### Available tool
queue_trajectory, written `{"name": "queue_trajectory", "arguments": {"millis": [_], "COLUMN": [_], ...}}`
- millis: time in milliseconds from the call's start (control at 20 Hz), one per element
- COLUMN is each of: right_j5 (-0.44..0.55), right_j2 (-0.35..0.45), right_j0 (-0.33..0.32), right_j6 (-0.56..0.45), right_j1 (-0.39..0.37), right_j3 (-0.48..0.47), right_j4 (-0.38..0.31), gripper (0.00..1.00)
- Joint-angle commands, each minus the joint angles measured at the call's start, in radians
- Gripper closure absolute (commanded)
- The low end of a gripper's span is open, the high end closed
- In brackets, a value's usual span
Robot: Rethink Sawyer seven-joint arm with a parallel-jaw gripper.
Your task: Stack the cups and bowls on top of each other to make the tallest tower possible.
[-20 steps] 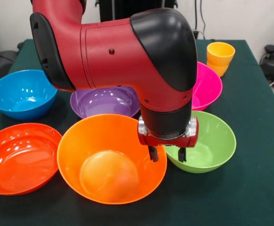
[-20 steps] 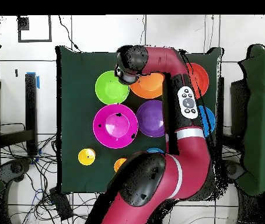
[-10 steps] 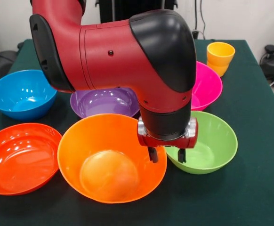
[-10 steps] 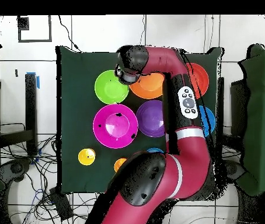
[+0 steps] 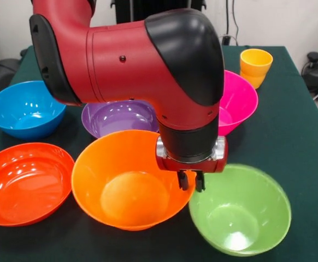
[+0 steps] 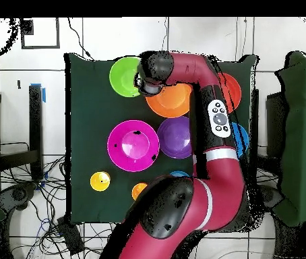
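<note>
Gripper (image 5: 190,180) was pinched narrow on the left rim of the green bowl (image 5: 240,210), which tilted toward the surface's (image 5: 306,164) front edge, beside the orange bowl (image 5: 129,183). Purple bowl (image 5: 121,117), pink bowl (image 5: 236,101) and yellow cup (image 5: 255,65) sat farther back, unstacked. A thin rim hold looked risky: the glossy bowl might swing, slip free, or knock the orange one.

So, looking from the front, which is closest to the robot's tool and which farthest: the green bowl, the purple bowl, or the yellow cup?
Measured from the tool in the front view:
1. Green bowl, its rim right at the tool, toward the lower right.
2. Purple bowl, behind the orange bowl, up and left.
3. Yellow cup, at the far right corner.
</note>
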Motion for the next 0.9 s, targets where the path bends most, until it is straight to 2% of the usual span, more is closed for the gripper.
{"name": "queue_trajectory", "arguments": {"millis": [50, 700, 900], "right_j5": [-0.092, -0.107, -0.129], "right_j2": [0.045, 0.050, 0.042], "right_j0": [-0.004, -0.010, -0.002], "right_j6": [-0.342, -0.362, -0.365], "right_j1": [0.054, 0.054, 0.041], "right_j3": [0.006, 0.016, 0.016], "right_j4": [-0.050, -0.047, -0.066], "gripper": [1.00, 1.00, 1.00]}}
